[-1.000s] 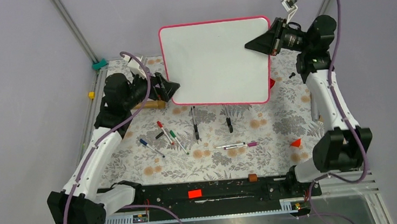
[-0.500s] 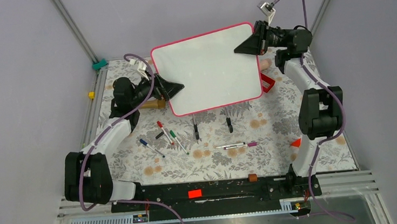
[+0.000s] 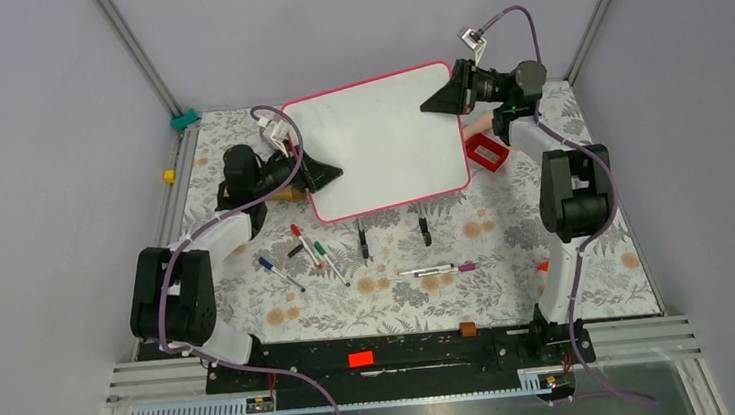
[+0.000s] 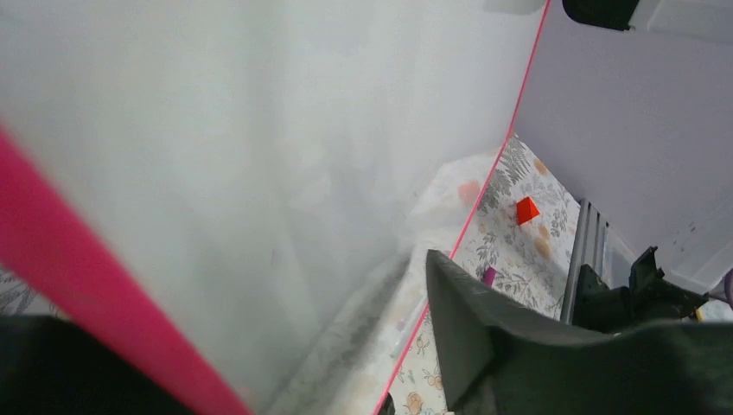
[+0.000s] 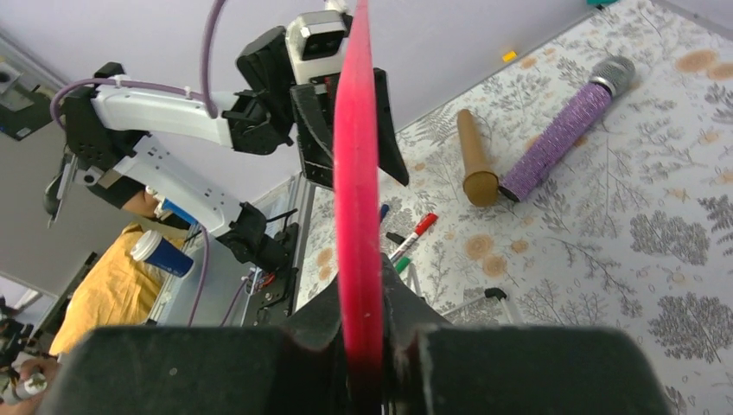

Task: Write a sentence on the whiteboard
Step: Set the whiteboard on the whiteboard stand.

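The whiteboard [image 3: 378,146], glossy white in a pink-red frame, hangs tilted above the back of the table. No sentence shows on its face. My right gripper [image 3: 437,103] is shut on its upper right edge; in the right wrist view the pink frame [image 5: 356,173] runs straight up from between the shut jaws. My left gripper [image 3: 325,174] has its jaws astride the lower left edge. In the left wrist view the board [image 4: 259,130] fills the space between them, and a narrow gap shows beside the right finger [image 4: 484,346].
Two thin wire stands with black feet [image 3: 362,238] [image 3: 424,229] lie under the board. Red [image 3: 303,241], green [image 3: 329,262] and blue [image 3: 279,273] markers lie front left, a purple-capped pen [image 3: 439,269] in the middle. A red frame block [image 3: 485,152] sits at the right. A brown cylinder [image 5: 477,156] and a purple microphone [image 5: 562,130] lie beneath.
The right gripper has carried the board leftward and tilted it. Both arms have folded in toward the back. The left jaws have narrowed round the board's lower left edge.
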